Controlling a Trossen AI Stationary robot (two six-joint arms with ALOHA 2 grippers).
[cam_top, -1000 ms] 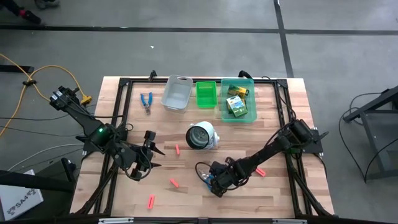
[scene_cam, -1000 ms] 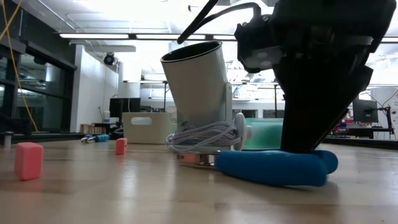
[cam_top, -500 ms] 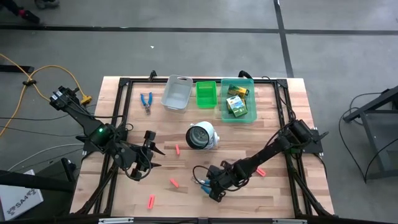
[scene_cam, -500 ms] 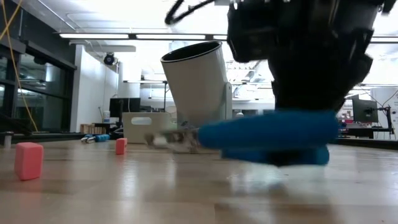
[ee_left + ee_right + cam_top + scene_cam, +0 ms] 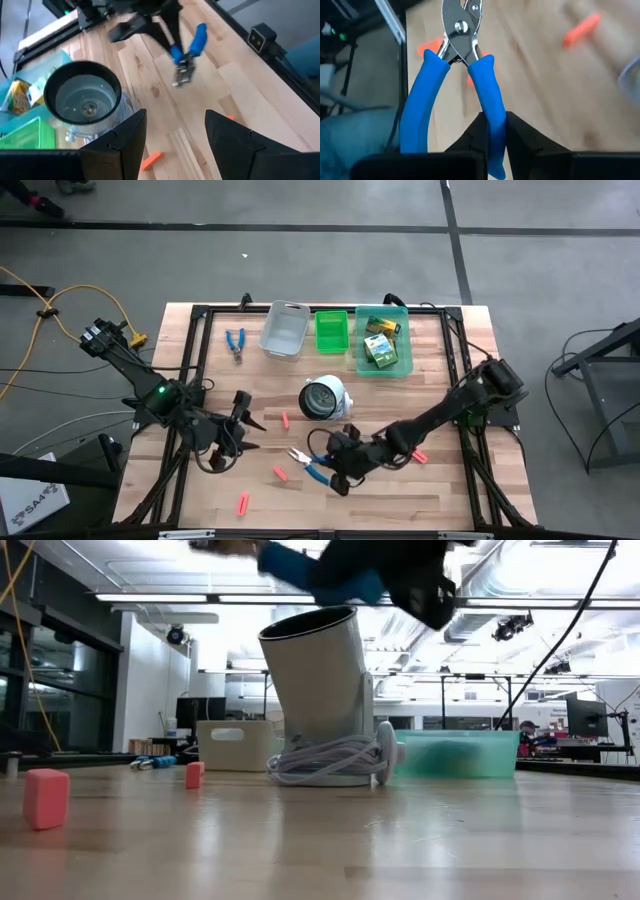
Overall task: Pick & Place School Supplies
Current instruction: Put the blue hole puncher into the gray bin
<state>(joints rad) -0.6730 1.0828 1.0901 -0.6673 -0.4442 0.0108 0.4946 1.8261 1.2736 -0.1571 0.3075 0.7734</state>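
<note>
The right gripper (image 5: 335,470), jaws clamped on one handle of the blue-handled pliers (image 5: 312,467), is holding them above the bench (image 5: 450,490), at six o'clock from the white lamp (image 5: 325,398); the left gripper (image 5: 243,430) is waiting with its jaws half open.

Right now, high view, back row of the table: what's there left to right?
blue-handled pliers → grey bin → green bin → teal bin, with crayon boxes inside it.
</note>
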